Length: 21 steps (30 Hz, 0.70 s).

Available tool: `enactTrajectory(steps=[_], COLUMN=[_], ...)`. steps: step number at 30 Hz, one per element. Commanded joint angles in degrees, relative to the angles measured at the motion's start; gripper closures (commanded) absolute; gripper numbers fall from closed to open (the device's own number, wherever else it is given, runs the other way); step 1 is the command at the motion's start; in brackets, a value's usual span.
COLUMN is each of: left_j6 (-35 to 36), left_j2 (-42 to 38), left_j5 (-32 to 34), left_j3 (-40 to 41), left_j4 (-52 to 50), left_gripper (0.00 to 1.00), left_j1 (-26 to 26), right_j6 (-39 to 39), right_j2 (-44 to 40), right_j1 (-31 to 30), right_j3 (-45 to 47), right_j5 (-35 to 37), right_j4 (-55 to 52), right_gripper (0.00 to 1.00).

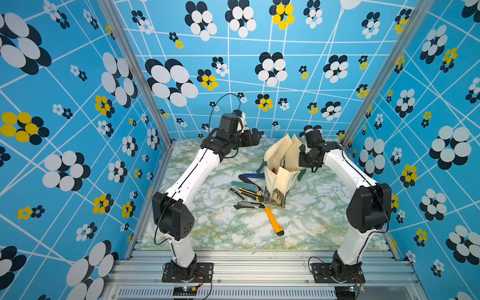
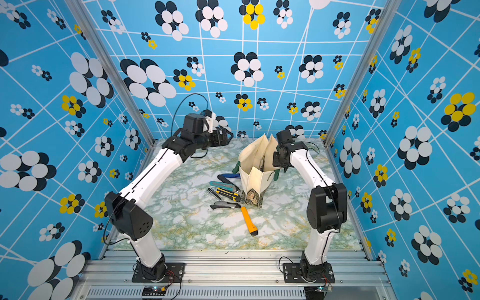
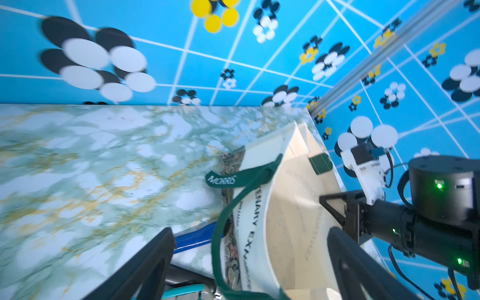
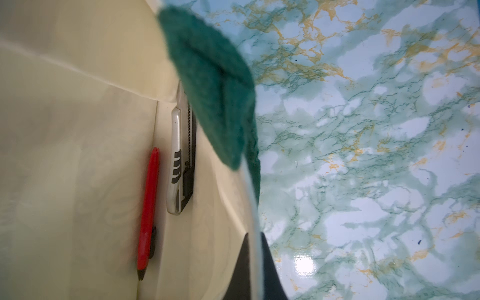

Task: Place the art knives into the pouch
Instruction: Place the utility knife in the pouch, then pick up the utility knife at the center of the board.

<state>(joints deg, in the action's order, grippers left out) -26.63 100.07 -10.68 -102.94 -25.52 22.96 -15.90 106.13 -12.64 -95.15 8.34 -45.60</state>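
The cream pouch [image 1: 271, 179] [image 2: 250, 179] stands open on the marble table, right of centre. My right gripper [image 4: 254, 235] is shut on the pouch's rim [image 4: 250, 202], beside a green handle [image 4: 213, 91]. Inside the pouch [image 4: 78, 130] lie a red art knife [image 4: 148, 207] and a silver-grey one [image 4: 179, 161]. Several more art knives lie on the table left of the pouch: a blue one [image 1: 253, 175], a teal one [image 1: 244, 185], a yellow-black one [image 1: 250, 194] and a grey-black one [image 1: 248, 206]. My left gripper [image 1: 254, 136] [image 3: 250, 231] hangs open and empty, high up and left of the pouch [image 3: 285, 207].
An orange art knife [image 1: 274, 220] lies alone toward the front of the table [image 1: 324, 215]. The patterned back wall is close behind the pouch and my left gripper. The pouch's other green handle [image 3: 220, 233] hangs over its printed side.
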Motion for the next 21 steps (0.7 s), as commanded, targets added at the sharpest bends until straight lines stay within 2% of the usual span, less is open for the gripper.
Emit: enactTrajectory(steps=[1,3,6,10,16,21], left_j6=[-1.5,-3.3,-10.6,-17.7,-14.7,-13.9], left_j2=[1.0,3.0,8.3,12.5,15.2,13.6], left_j5=[4.5,7.4,9.5,10.1,10.1,7.6], left_j3=[6.4,6.2,3.6,3.9,4.7,12.9], left_j4=[-3.9,-9.9,-19.9,-25.0,-31.5,-31.2], left_gripper=[0.06,0.06,0.07,0.08,0.16,0.25], left_j1=[-0.4,-0.4,-0.2,0.6,1.2,3.3], right_j6=[-0.3,-0.3,-1.0,-1.8,-1.8,-1.8], right_j2=[-0.8,-1.0,-1.4,-2.6,-3.8,-3.4], right_j1=[-0.4,-0.4,-0.3,-0.4,-0.4,-0.4], right_j3=[0.1,0.4,0.9,2.7,6.1,6.4], right_j5=[3.7,4.2,4.7,5.3,7.0,7.0], right_j4=[-1.5,-1.8,-2.0,-1.9,-2.7,-3.1], right_gripper=[1.00,1.00,1.00,1.00,1.00,1.00])
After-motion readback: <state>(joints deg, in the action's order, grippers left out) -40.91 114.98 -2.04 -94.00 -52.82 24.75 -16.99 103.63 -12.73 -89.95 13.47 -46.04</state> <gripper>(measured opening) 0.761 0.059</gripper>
